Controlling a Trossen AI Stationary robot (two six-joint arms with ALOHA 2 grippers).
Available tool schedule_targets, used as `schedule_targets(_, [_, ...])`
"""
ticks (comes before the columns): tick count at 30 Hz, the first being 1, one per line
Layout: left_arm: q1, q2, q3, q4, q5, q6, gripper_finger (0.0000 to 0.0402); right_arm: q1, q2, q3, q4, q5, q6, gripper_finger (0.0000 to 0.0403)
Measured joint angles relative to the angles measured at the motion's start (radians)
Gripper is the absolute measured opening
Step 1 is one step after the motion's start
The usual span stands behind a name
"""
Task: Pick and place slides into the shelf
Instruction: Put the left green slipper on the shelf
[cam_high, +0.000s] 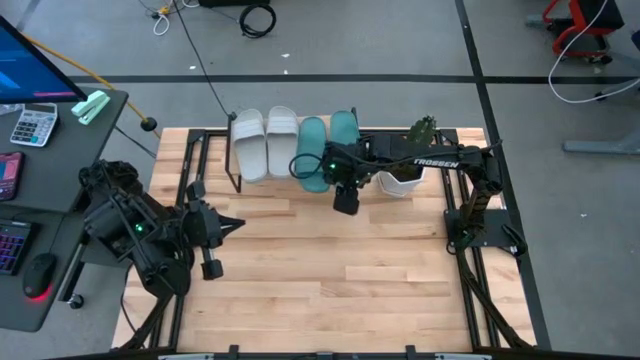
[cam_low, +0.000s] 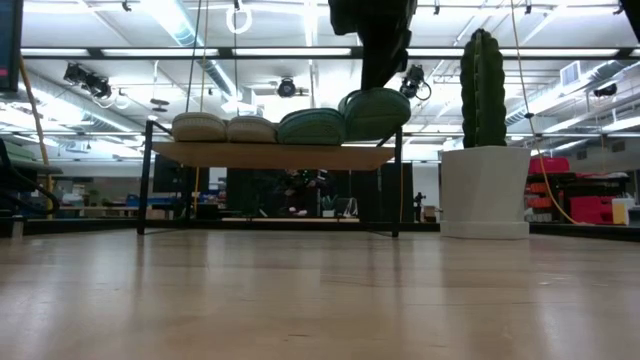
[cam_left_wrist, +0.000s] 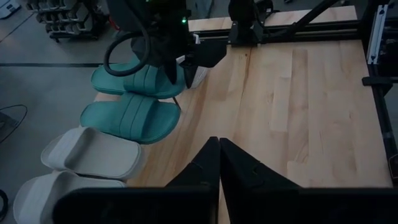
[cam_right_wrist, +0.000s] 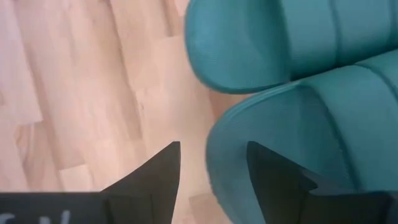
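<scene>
four slides sit side by side on the shelf (cam_high: 236, 165) at the table's (cam_high: 330, 270) far edge: two pale slides (cam_high: 265, 143) on the left, two teal slides (cam_high: 328, 140) on the right. the right pincer (cam_high: 345, 200) hangs released over the near end of the rightmost teal slide (cam_right_wrist: 298, 143), not gripping it. the left pincer (cam_high: 233, 224) rests clenched and empty at the table's left side. a potted cactus (cam_low: 484, 140) stands right of the shelf.

1. Right gripper (cam_right_wrist: 211, 165): two dark fingers, spread apart, nothing between them.
2. Two teal slides fill the right side of the view: nearer slide (cam_right_wrist: 292, 137), farther slide (cam_right_wrist: 261, 37), overlapping.
3. One finger's tip (cam_right_wrist: 264, 158) overlaps the nearer slide's edge.
4. Light wooden boards (cam_right_wrist: 93, 93) lie beneath.
</scene>
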Motion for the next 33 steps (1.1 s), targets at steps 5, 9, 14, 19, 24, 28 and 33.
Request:
schedule_targets(5, [0.0, 0.0, 0.0, 0.0, -0.001, 0.0, 0.0009, -0.001, 0.0, 0.0, 0.0, -0.062, -0.009, 0.019])
schedule_targets(9, [0.0, 0.0, 0.0, 0.0, -0.001, -0.001, 0.0005, 0.005, 0.001, 0.008, -0.006, -0.069, -0.013, 0.019])
schedule_targets(14, [0.0, 0.0, 0.0, 0.0, -0.003, -0.001, 0.0017, 0.009, 0.001, 0.065, -0.005, -0.078, -0.034, 0.019])
schedule_targets(19, [0.0, 0.0, 0.0, 0.0, -0.008, -0.001, 0.0006, 0.009, 0.001, 0.166, -0.013, -0.069, -0.039, 0.0189])
schedule_targets(24, [0.0, 0.0, 0.0, 0.0, -0.009, -0.001, 0.0011, -0.022, 0.001, 0.288, -0.102, 0.051, -0.075, 0.0155])
schedule_targets(28, [0.0, 0.0, 0.0, 0.0, -0.009, -0.001, 0.0018, -0.077, 0.001, 0.317, -0.234, 0.109, -0.083, 0.009])
schedule_targets(33, [0.001, 0.0, 0.0, 0.0, -0.009, 0.0, 0.0005, -0.147, 0.001, 0.268, -0.322, 0.118, -0.1, 0.0017])
